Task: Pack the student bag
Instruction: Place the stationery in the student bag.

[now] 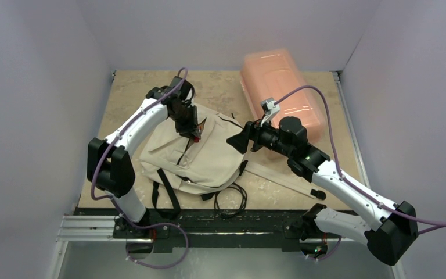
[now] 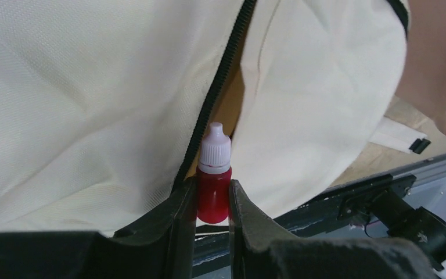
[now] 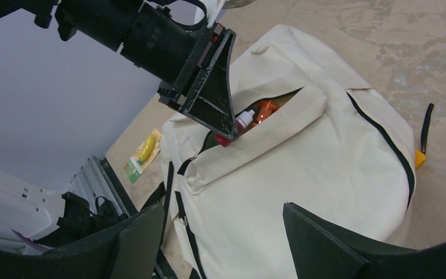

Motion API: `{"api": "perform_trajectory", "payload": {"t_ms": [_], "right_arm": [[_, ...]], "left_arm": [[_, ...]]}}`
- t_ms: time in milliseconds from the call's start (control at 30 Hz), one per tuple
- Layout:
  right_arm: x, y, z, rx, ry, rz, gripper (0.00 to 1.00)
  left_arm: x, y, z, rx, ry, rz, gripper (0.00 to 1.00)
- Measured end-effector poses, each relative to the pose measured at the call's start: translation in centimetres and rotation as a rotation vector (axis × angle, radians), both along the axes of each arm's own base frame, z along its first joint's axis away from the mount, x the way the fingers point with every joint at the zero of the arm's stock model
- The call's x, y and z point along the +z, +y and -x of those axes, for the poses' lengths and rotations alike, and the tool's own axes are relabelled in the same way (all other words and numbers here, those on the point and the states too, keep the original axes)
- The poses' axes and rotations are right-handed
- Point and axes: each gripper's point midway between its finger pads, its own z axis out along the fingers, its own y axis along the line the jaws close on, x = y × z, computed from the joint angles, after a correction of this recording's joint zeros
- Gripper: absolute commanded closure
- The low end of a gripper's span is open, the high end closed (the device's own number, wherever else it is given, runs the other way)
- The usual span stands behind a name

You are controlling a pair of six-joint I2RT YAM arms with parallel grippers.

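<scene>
Left claw (image 2: 212, 187) pinches red bottle (image 2: 213, 174) at bag (image 2: 93, 104) opening; right claw (image 3: 223, 212) wide, empty. I'd lower in, release next.

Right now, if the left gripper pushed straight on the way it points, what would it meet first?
Most likely the open zip gap of the student bag: the red dropper bottle in the left gripper is right at that slit. Depth is unclear; the bottle may brush fabric first.

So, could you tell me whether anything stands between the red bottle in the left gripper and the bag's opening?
Nothing visible does: the left gripper holds the red bottle right at the student bag's open zip. An orange item sits just inside.
</scene>
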Motion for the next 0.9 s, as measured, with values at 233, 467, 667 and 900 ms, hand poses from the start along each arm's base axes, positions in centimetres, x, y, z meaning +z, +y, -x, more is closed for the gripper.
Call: {"api": "perform_trajectory", "payload": {"t_ms": [233, 467, 667, 900], "right_arm": [[0.0, 0.0, 0.0, -0.001, 0.0, 0.0, 0.21], [-0.3, -0.1, 0.0, -0.002, 0.005, 0.004, 0.21], [-0.6, -0.1, 0.0, -0.002, 0.01, 0.007, 0.21], [-0.7, 0.0, 0.1, -0.001, 0.017, 0.003, 0.21]], "left_arm": [[-2.5, 1.6, -0.8, 0.015, 0.056, -0.156, 0.88], [-3.0, 2.7, -1.2, -0.023, -0.025, -0.335, 0.77], [-3.2, 3.4, -1.5, -0.057, -0.093, -0.486, 0.57], [-2.0, 3.0, -1.9, -0.09, -0.174, -0.551, 0.43]]}}
